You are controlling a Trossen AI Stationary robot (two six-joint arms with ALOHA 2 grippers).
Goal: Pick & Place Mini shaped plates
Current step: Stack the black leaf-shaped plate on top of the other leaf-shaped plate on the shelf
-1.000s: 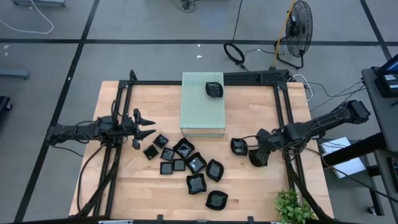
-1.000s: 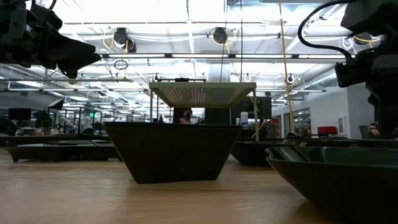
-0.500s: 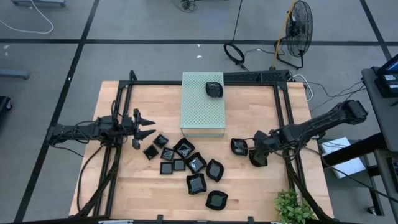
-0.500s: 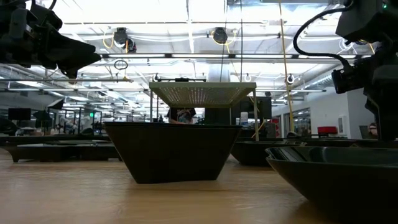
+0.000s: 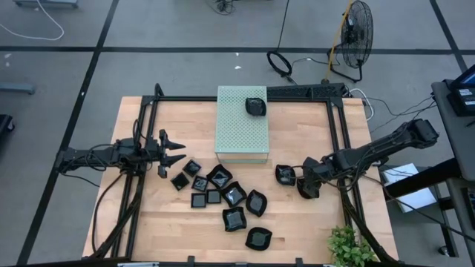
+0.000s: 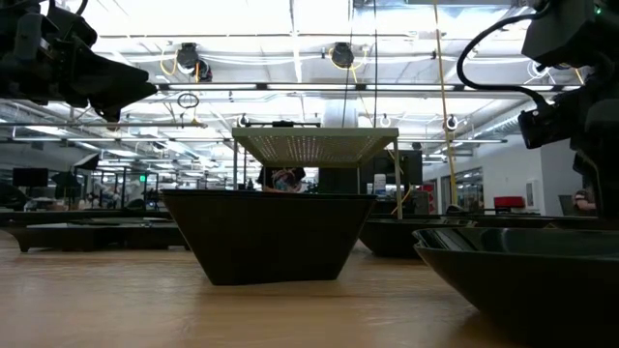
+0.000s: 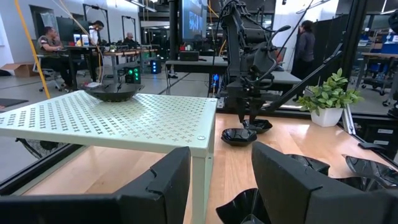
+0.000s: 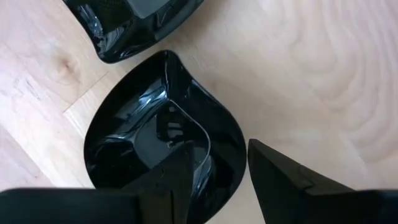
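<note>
Several small glossy black mini shaped plates (image 5: 223, 196) lie scattered on the wooden table in front of the pale green perforated box (image 5: 241, 126). One more plate (image 5: 255, 106) rests on the box's top. Two plates sit apart at the right: one (image 5: 285, 174) lies bare, and a teardrop-shaped one (image 8: 155, 137) lies flat under my right gripper (image 8: 221, 177). That gripper points steeply down and is open. One finger hangs over the plate's hollow and the other outside its rim (image 8: 239, 155). My left gripper (image 5: 180, 150) waits open and level at the table's left.
The other plate (image 8: 130, 25) lies close beside the teardrop one. A black frame (image 5: 338, 148) runs along the table's sides and back. A potted plant (image 5: 349, 248) stands at the near right corner. Bare wood lies near the front edge.
My right arm has lowered slightly over the two plates at the right, then kept still. The plates have not moved.
</note>
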